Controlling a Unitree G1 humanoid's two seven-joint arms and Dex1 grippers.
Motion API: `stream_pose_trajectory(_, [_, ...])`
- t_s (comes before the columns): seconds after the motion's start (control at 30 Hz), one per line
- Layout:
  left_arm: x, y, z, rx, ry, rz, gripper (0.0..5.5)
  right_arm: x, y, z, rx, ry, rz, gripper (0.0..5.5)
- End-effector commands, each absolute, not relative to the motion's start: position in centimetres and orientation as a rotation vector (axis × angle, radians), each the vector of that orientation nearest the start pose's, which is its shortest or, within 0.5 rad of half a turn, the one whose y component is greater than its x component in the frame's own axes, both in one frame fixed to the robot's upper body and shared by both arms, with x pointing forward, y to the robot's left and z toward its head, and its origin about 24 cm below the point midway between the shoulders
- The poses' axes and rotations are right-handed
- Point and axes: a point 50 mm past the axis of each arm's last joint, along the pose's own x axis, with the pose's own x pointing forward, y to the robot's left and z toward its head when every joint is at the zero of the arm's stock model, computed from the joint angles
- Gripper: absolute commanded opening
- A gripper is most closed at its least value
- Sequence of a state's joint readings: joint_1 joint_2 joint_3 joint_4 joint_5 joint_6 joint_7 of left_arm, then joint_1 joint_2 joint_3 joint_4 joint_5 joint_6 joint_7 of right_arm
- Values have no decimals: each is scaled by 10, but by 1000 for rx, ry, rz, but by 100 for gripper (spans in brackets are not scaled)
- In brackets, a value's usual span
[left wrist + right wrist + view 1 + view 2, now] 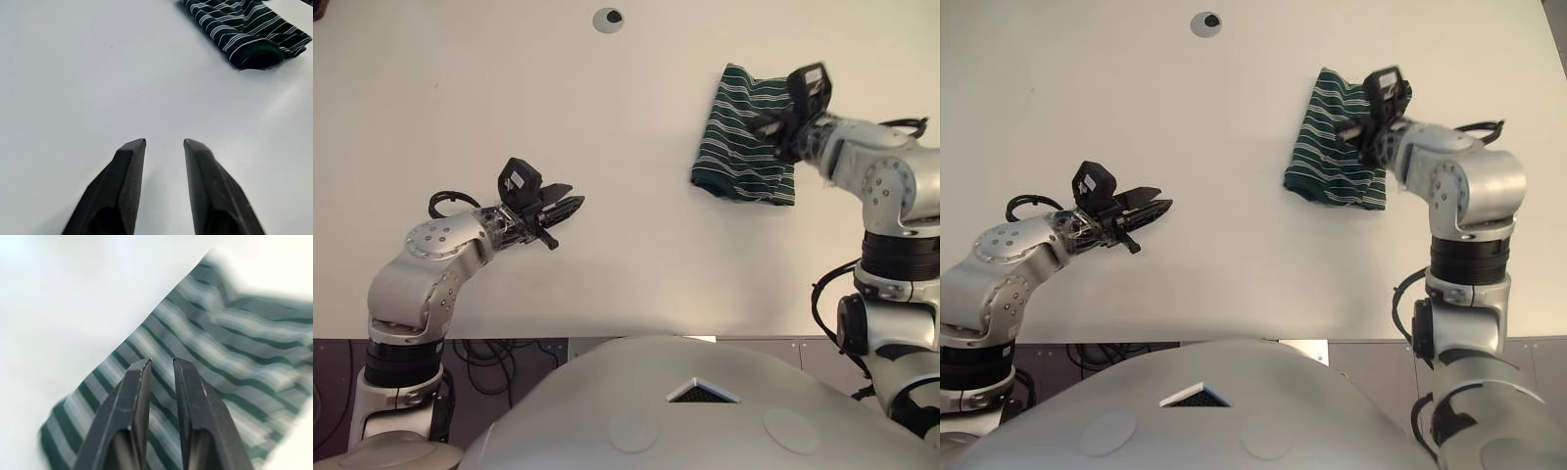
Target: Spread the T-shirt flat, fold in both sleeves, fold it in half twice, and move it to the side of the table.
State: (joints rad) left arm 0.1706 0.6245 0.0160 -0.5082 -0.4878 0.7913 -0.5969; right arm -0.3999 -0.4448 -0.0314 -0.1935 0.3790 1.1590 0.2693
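Note:
The T-shirt [739,147], dark green with thin white stripes, lies folded into a small block on the right part of the white table [607,117]. My right gripper [765,123] hovers over the shirt's right half. In the right wrist view its fingertips [162,361] stand a narrow gap apart with the striped cloth [220,357] showing beneath and nothing pinched between them. My left gripper [576,206] is open over bare table at the left, well away from the shirt. The left wrist view has its fingertips [165,143] apart and the folded shirt [244,24] far off.
A round grey grommet [608,20] sits in the table at the far middle. The table's front edge [607,337] runs just before my arms, with cables [489,351] hanging below it on the left. Bare tabletop lies between the two grippers.

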Motion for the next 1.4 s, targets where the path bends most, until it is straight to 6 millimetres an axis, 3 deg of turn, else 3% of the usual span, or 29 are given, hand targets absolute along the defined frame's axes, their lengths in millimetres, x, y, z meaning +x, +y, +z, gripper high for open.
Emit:
stream_pose_trajectory(0.03, [196, 193, 74, 60, 546, -732, 141, 310, -179, 124, -32, 466, 284, 80])
stream_pose_trajectory(0.13, [200, 194, 75, 60, 538, -724, 141, 325, -181, 107, -11, 454, 213, 80])
stream_pose_trajectory(0.23, [202, 193, 73, 66, 539, -721, 141, 340, -191, 77, -68, 458, 100, 80])
stream_pose_trajectory(0.4, [203, 194, 71, 69, 544, -721, 141, 319, -251, 22, -335, 603, -99, 80])
stream_pose_trajectory(0.5, [203, 194, 70, 65, 543, -716, 141, 310, -254, 1, -331, 675, -67, 80])
stream_pose_trajectory(0.6, [205, 195, 69, 63, 540, -703, 141, 316, -245, 6, -327, 576, -45, 80])
stream_pose_trajectory(0.73, [217, 198, 71, 46, 478, -618, 141, 331, -229, 57, -350, 118, -100, 80])
stream_pose_trajectory(0.87, [223, 194, 71, 9, 415, -539, 141, 323, -205, 80, -335, -94, -72, 80])
stream_pose_trajectory(1.1, [231, 190, 66, -48, 294, -361, 141, 295, -179, 66, -224, -50, -29, 80])
stream_pose_trajectory(1.4, [234, 180, 64, -43, 150, -207, 141, 273, -175, 52, -201, 7, -11, 80])
